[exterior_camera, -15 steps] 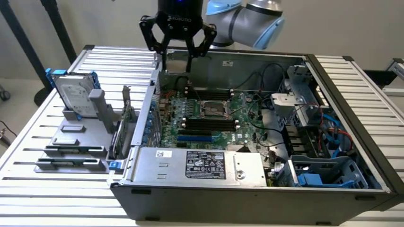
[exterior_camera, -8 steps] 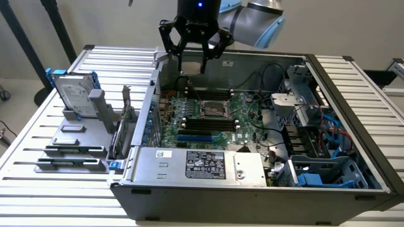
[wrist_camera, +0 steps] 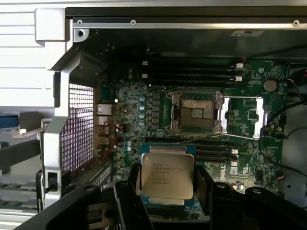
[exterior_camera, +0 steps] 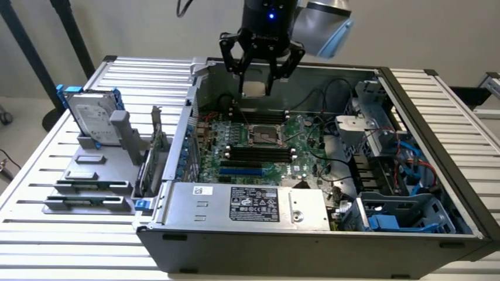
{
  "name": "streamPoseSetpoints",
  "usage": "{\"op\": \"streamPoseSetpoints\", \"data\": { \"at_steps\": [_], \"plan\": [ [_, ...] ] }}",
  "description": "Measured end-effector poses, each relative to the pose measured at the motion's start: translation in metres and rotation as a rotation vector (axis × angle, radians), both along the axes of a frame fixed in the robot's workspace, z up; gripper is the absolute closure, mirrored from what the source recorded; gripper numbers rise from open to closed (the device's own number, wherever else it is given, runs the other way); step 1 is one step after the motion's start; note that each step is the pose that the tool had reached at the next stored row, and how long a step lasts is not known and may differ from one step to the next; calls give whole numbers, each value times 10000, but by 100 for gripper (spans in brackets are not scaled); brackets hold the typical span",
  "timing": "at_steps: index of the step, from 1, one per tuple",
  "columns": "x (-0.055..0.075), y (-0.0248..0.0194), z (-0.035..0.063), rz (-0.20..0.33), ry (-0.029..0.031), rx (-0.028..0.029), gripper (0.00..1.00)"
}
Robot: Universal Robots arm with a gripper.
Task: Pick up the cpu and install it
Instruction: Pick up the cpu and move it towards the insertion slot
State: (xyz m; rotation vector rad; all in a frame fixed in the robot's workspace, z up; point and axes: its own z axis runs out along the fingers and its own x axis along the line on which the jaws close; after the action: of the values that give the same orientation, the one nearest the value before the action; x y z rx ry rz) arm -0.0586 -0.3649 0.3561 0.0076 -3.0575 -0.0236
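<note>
The cpu (exterior_camera: 254,89) is a small square chip with a shiny silver top, and it hangs in the air over the back of the open computer case (exterior_camera: 437,234). My gripper (exterior_camera: 260,82) is shut on it, one dark finger on each side. In the wrist view the cpu (wrist_camera: 167,176) shows printed text on its lid and sits between the fingers (wrist_camera: 128,194). The open, bare cpu socket (exterior_camera: 264,136) lies on the green motherboard (exterior_camera: 308,161), lower than the held chip and nearer the case's front. The wrist view has the socket (wrist_camera: 196,112) beyond the chip.
A silver hard drive (exterior_camera: 92,120) with blue rails stands in a grey fixture (exterior_camera: 90,175) at the exterior view's left. The labelled power supply box (exterior_camera: 250,202) fills the case's front. Black memory slots (exterior_camera: 262,153) flank the socket. A drive cage with blue cables (exterior_camera: 390,158) occupies the right.
</note>
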Motion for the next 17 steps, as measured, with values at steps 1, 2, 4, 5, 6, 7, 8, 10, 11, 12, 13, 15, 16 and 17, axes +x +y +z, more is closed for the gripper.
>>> {"op": "streamPoseSetpoints", "data": {
  "at_steps": [1, 2, 4, 5, 6, 7, 8, 10, 11, 12, 13, 15, 16, 17],
  "plan": [
    [38, 9, -18, 0, 0, 1, 45],
    [77, 19, -36, 0, 0, 1, 45],
    [148, 46, -73, 0, 1, 0, 45],
    [177, 61, -91, 0, 2, 0, 45],
    [203, 76, -109, 0, 2, 0, 45],
    [228, 89, -128, 0, 3, 0, 45],
    [251, 102, -145, -1, 6, -1, 45],
    [290, 130, -182, -2, 9, 0, 45],
    [302, 147, -200, -2, 10, 0, 45],
    [308, 169, -219, -6, 12, 1, 45],
    [310, 195, -237, -6, 12, 1, 45],
    [312, 251, -273, -6, 12, 1, 45],
    [312, 279, -291, -8, 12, -1, 45],
    [313, 306, -310, -11, 12, 1, 45]
  ]
}}
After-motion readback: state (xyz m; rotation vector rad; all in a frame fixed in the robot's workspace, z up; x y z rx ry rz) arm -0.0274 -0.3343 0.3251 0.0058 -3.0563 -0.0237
